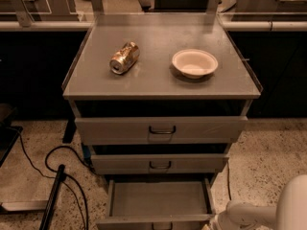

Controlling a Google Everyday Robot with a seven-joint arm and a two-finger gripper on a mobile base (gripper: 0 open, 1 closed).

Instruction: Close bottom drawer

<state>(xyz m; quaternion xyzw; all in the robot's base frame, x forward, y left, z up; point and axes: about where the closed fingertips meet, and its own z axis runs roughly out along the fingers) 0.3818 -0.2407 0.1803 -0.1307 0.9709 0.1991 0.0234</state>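
Lab workspace: grey metal cabinet [158,83], speckled floor [271,150], loose cables [46,161], glass partitions [43,1]; my tool [218,222] lower right.

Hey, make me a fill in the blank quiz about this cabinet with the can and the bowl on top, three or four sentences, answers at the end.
1. The can lies on its ___ on the cabinet top.
2. In the picture, the bowl stands to the ___ of the can.
3. The bottom drawer stands ___, so closing it is not yet done.
4. The robot's white arm shows at the lower ___ corner; its tool is in view.

Missing words: side; right; open; right.
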